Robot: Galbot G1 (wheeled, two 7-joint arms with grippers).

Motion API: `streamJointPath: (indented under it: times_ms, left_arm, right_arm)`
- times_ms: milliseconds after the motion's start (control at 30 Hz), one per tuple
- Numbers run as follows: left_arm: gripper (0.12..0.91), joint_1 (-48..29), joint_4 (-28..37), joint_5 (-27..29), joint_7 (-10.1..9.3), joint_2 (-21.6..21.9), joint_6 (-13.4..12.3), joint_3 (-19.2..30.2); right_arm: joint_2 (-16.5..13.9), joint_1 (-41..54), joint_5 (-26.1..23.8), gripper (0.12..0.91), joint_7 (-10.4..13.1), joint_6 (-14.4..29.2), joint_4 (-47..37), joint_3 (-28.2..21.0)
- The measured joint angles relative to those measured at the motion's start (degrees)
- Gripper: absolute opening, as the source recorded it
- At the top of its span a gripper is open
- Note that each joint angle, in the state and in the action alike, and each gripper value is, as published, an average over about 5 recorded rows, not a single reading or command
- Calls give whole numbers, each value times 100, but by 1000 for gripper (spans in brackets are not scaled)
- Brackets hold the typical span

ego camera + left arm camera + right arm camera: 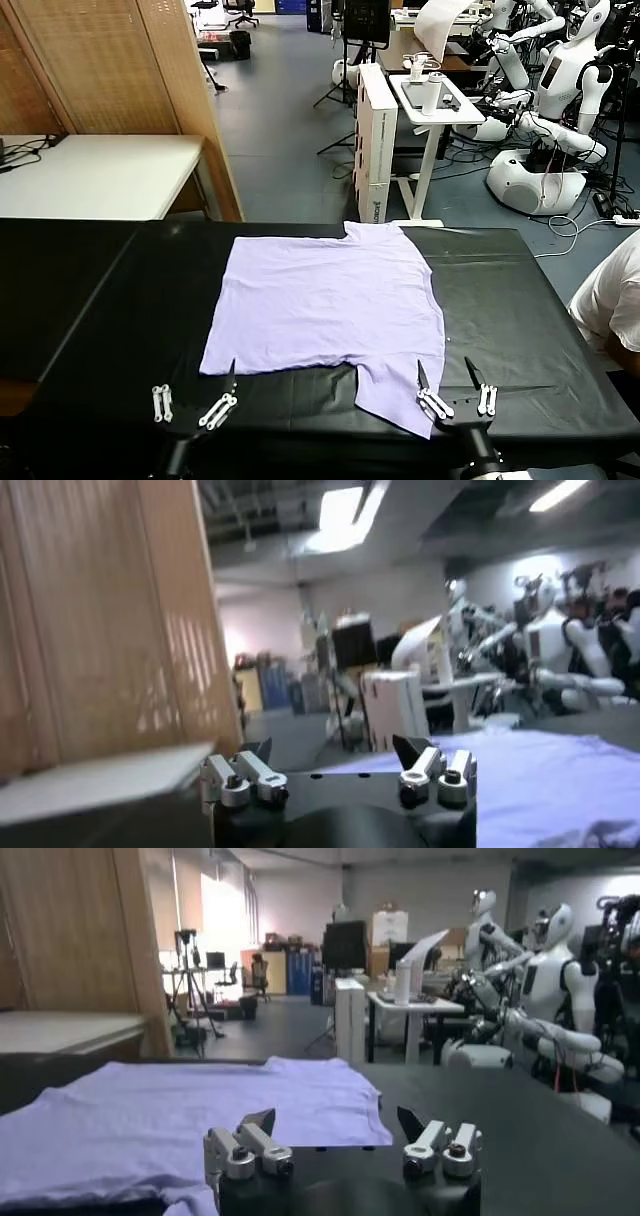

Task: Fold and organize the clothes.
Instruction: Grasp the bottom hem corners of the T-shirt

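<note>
One pale lavender T-shirt (330, 300) lies spread flat on the black table (520, 300), plain side up, with no print showing. One sleeve (398, 398) reaches toward the table's near edge. My left gripper (195, 388) hovers open at the near edge, just off the shirt's near left corner. My right gripper (445, 372) is open beside that near sleeve, its inner finger at the sleeve's edge. The left wrist view has the open left gripper (334, 748) with the shirt (540, 770) off to one side. In the right wrist view the open right gripper (335, 1120) faces the shirt (170, 1118).
A person in a white garment (615, 295) sits at the table's right edge. Behind the table stand a wooden screen (130, 70), a white table (100, 175), a white cart (430, 100) and several parked white robots (560, 90).
</note>
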Motion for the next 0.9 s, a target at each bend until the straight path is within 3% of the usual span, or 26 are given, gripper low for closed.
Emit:
streamJointPath:
  times_ms: [67,200,367,633,900]
  left_arm:
    - [907,-22,-40,-49,-4,0,203,4]
    - [907,-136,-203,-355,76,0,995,-24]
    - [907,-329,-234,-785,220,1,1693,-174]
    - [907,-700,50,-993,251,156,2193,-229]
    - [907,-1109,356,-1002,176,230,2330,-266]
  right_arm:
    - [3,17,7,907,-1,-59,3,-4]
    - [16,95,119,907,11,-345,-4,-14]
    - [19,218,364,907,101,-564,-103,-29]
    - [25,335,437,907,160,-622,-335,-87]
    - [66,391,432,907,204,-632,-461,-163]
